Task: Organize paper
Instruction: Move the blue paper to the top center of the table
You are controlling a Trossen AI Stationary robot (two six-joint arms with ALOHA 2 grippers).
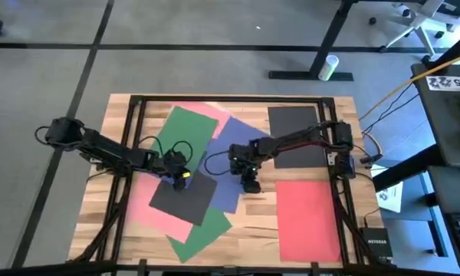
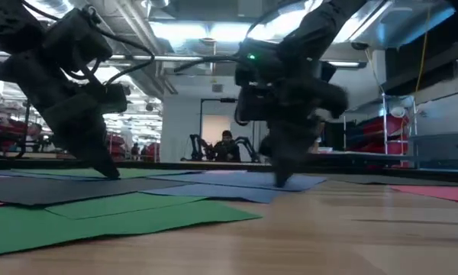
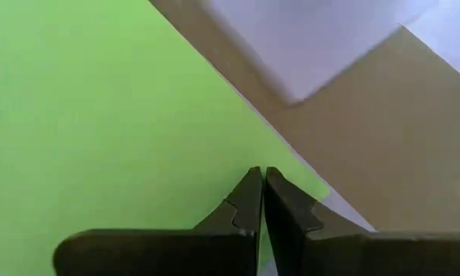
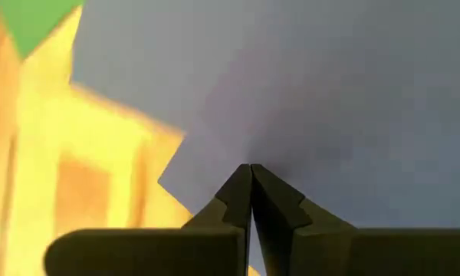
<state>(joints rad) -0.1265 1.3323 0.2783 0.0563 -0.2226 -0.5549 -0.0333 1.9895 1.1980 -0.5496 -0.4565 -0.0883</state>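
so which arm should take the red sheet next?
Right, probably. The red sheet lies alone on the right side of the table, just past the right gripper, which is shut on the blue sheet. The left gripper is shut over the middle of the stack.

From above, my left gripper (image 1: 178,175) and arm cover the spot where the black sheet (image 1: 182,196), the pink sheet (image 1: 140,201) and the green sheet (image 1: 182,132) meet, so I can't tell the stacking order there. My right gripper (image 1: 250,184) hides the edge of the blue sheet (image 1: 228,180) under it. Lower green sheet (image 1: 203,232) is mostly buried under the black one. The red sheet (image 1: 307,218) and second black sheet (image 1: 294,136) are partly crossed by the table frame (image 1: 342,215). In the table-level view a person (image 2: 227,147) far behind is too small to make out. In my right wrist view the table (image 4: 77,169) is blurred.
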